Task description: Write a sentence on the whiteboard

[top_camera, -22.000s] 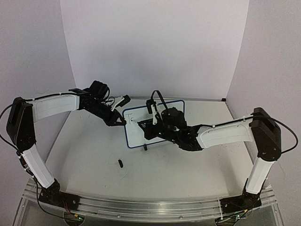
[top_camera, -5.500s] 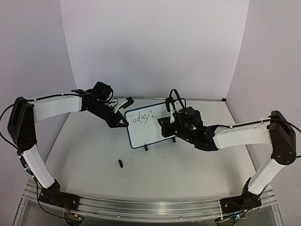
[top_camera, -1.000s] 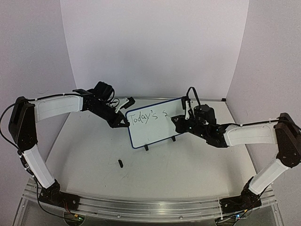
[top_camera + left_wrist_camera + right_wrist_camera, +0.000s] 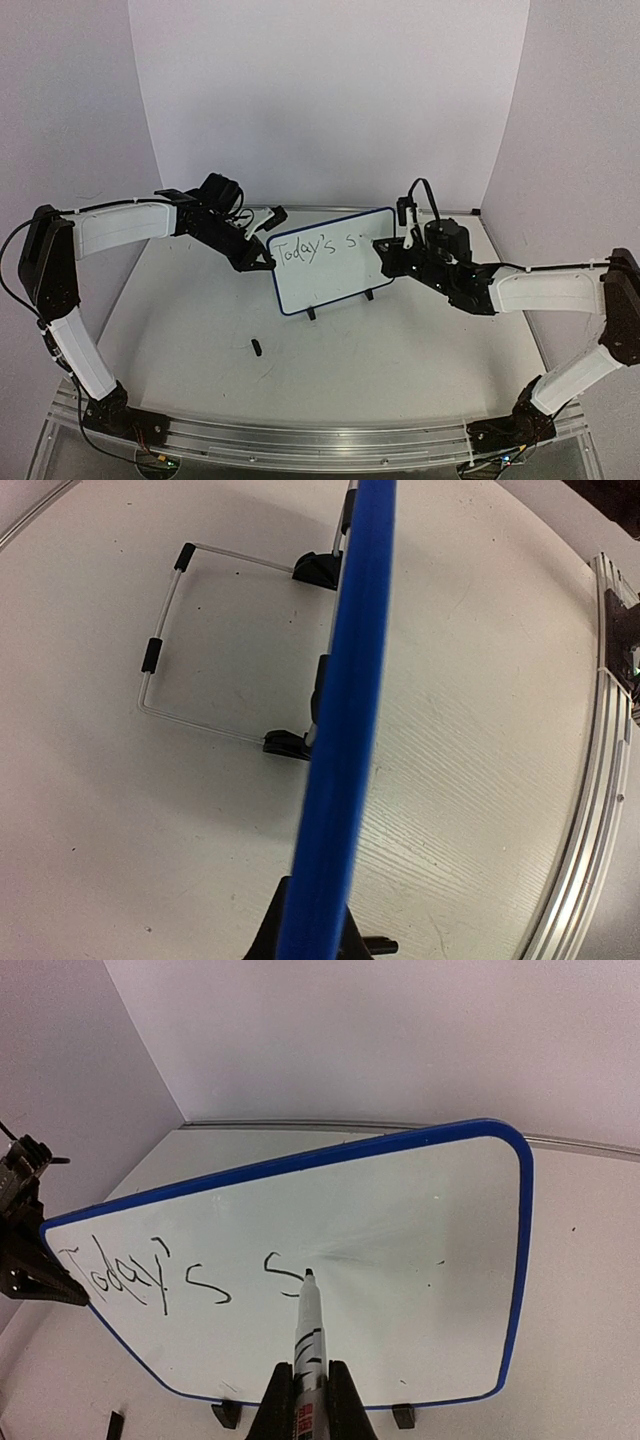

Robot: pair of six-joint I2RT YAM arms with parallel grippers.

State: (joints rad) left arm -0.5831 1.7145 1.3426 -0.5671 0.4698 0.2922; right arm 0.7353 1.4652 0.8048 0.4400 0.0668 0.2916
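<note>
The metal rail point(image 4: 320, 440) edges the table point(image 4: 400, 370) closest in. Beyond it lies a wide bare stretch broken only by a small black piece point(image 4: 257, 347) left of the middle. There is free room on both sides, and the walls point(image 4: 330, 100) close in behind.

The whiteboard point(image 4: 330, 265) stands mid-table, leaning back on black clip feet point(image 4: 285, 745) and a thin wire stand point(image 4: 160, 655), its blue rim point(image 4: 345, 730) rounded at the corners. The left arm reaches low from the left, and the left gripper point(image 4: 262, 263) is clamped on the board's left edge. The right arm stretches nearly flat from the right. The right gripper point(image 4: 385, 250) is closed around a marker point(image 4: 308, 1330), whose tip meets the board's face.

The writing point(image 4: 150, 1275) is thin and black, near the top: "Today's", then a curl like an "s" where the tip rests. The lower half and right part are blank.
</note>
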